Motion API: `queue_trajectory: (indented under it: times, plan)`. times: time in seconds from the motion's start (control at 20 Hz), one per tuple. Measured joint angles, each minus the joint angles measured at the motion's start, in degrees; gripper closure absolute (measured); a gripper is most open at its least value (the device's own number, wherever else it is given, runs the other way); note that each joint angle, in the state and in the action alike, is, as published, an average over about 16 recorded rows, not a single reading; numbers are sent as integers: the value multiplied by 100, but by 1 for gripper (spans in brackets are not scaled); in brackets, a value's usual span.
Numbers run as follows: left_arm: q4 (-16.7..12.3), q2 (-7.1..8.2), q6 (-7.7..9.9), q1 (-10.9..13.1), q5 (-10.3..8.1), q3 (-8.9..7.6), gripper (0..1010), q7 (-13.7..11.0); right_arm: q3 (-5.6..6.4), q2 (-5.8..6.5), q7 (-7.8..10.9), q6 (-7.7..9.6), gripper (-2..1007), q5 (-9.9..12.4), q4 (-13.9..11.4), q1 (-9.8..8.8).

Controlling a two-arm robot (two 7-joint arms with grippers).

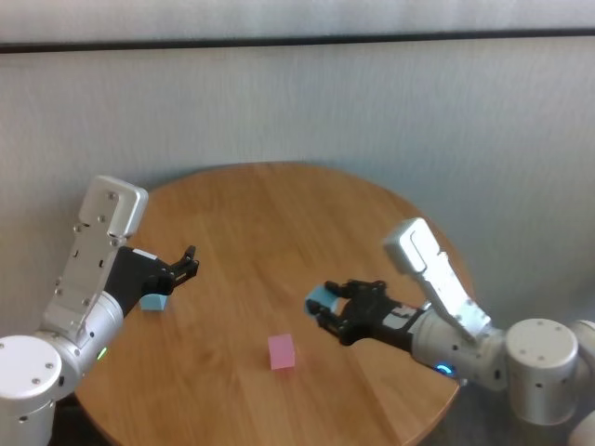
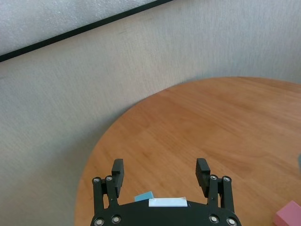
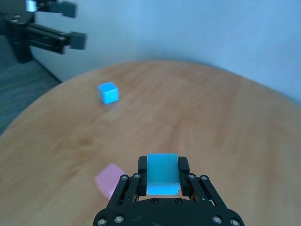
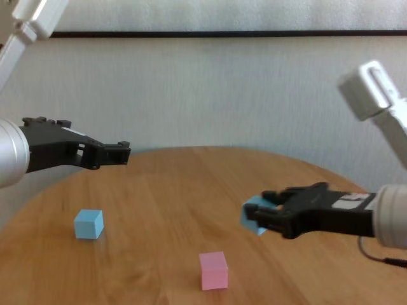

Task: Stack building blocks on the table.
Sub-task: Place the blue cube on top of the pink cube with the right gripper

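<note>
The right gripper (image 1: pixel 319 307) is clamped on one light blue block (image 3: pixel 162 173), held above the surface (image 1: pixel 260 232). The pink block (image 1: pixel 282 352) sits just beside it. The left gripper (image 1: pixel 191 263), fingers apart, hovers near the second blue block (image 4: pixel 88 224).

Two arms with round silver-grey joints and flat white forearm covers dotted with small screws. Black wrist sections, ending in black grippers: left gripper (image 1: pixel 186 263), right gripper (image 1: pixel 327 307). Each gripper with two short square-tipped fingers on linked bars, bright round screws at the pivots. Small green light on left arm, blue on right. Thin black cable under right forearm.
</note>
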Motion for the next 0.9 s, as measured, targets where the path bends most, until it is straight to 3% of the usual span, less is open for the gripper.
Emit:
queue_trajectory:
  times: [0.4, 0.9]
  plan:
    - [0, 0, 0, 0, 0, 0, 10, 0, -223, -227, -25, 350, 637, -86, -128, 84]
    - [0, 0, 0, 0, 0, 0, 10, 0, -313, -348, -95, 712, 637, -98, -275, 80]
